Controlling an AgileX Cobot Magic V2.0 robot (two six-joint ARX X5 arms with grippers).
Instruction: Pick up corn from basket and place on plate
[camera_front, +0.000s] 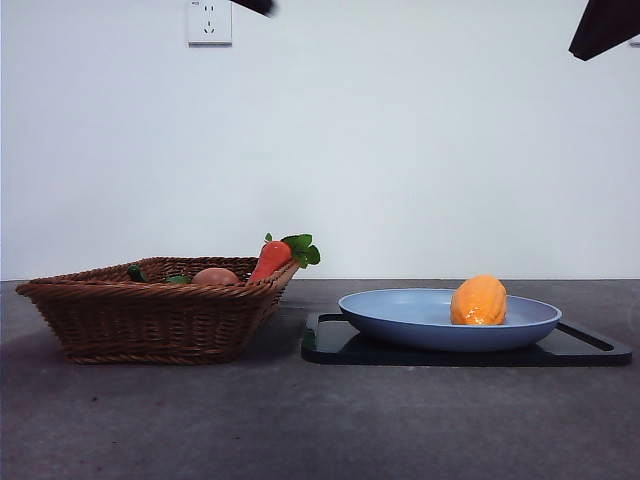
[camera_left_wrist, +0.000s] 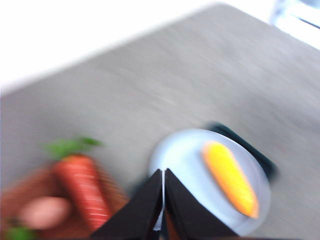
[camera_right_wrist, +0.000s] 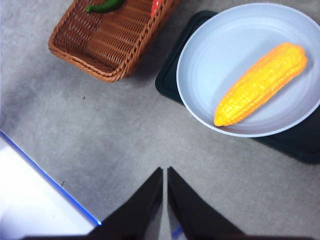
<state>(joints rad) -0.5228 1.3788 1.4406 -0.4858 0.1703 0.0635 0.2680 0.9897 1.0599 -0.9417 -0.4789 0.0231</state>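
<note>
Corn (camera_right_wrist: 260, 84) lies loose in the blue plate (camera_right_wrist: 210, 60), toward 3 o'clock of the wicker basket (camera_front: 150, 315). Left gripper (camera_left_wrist: 163, 200) and right gripper (camera_right_wrist: 164, 200) both pinched together, empty, raised clear. Left view blurry, probably moving. Risk: glossy cob rolls if the black tray (camera_front: 590, 350) is bumped.

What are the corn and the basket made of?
The corn looks like glossy plastic: its yellow-orange kernels shine, so it is probably a toy. The basket looks like woven brown wicker, with strands crossing along its sides, though it could be imitation.
</note>
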